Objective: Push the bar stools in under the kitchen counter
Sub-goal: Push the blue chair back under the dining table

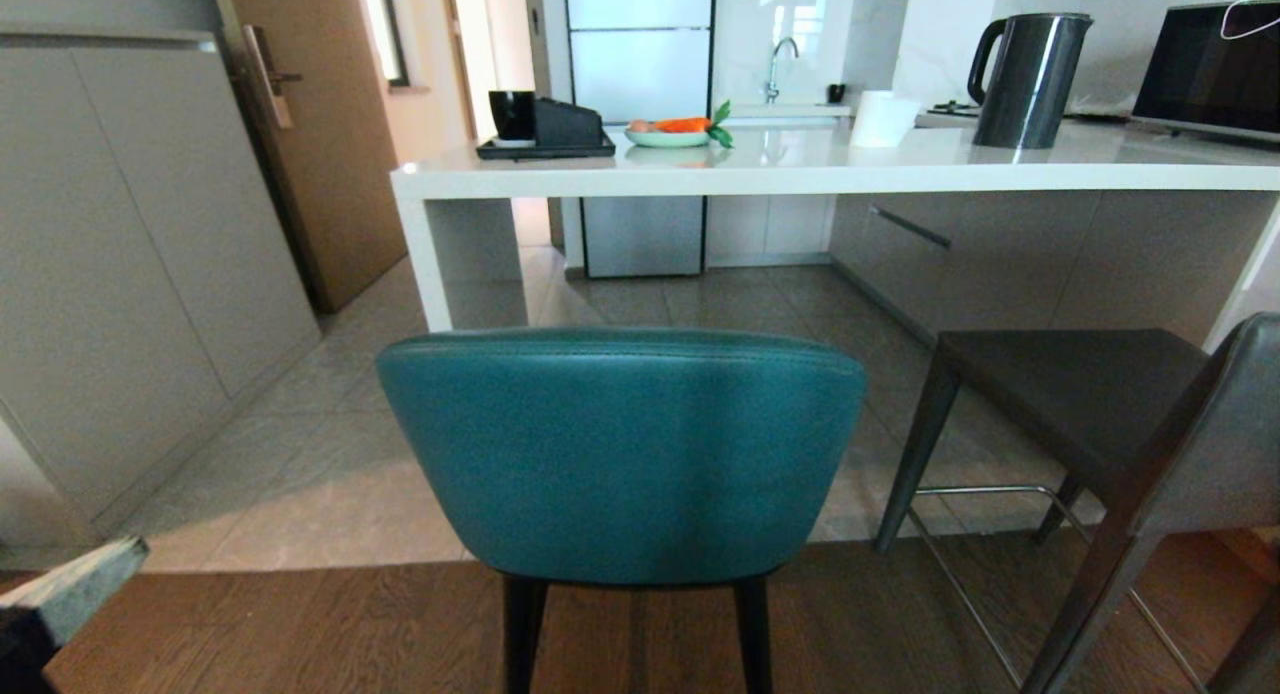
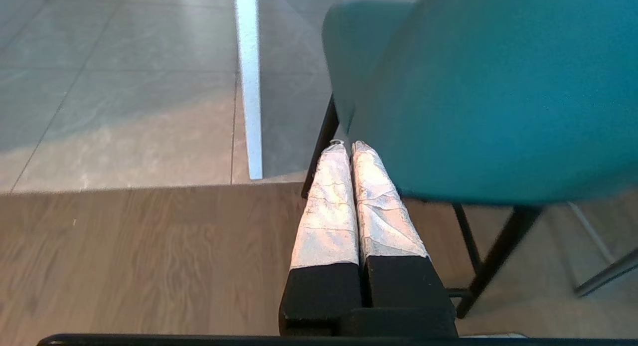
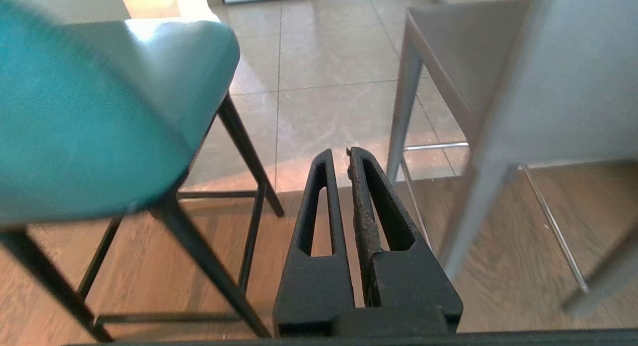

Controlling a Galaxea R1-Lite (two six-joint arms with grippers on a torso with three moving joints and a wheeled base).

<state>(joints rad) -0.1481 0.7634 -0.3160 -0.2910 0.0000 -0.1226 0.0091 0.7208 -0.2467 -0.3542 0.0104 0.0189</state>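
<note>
In the head view the teal stool (image 1: 620, 454) stood dead centre with its curved backrest toward the robot, pulled well out from the kitchen counter (image 1: 830, 169), whose slab ran across at twelve o'clock; the grey stool (image 1: 1090, 404) stood at three o'clock, also out from under the slab, so neither had yet been pushed in. A grey-wrapped corner at eight o'clock was probably part of the left arm, though that could not be told for sure. On the counter, a black tray (image 1: 545, 146) held a black mug (image 1: 511, 114) and a dark box, a pale green plate (image 1: 667, 136) carried something orange with green leaves, and an electric kettle (image 1: 1030, 79) stood toward one o'clock; what the kettle held could not be seen. In the left wrist view the left gripper (image 2: 348, 145), its fingers wrapped in pale tape and pressed together on nothing, sat just beside the teal backrest's lower edge, seemingly lined up to push with a closed tip. In the right wrist view the right gripper (image 3: 339, 150), its black fingers drawn nearly together and holding nothing, pointed into the gap between the two stools, touching neither.
</note>
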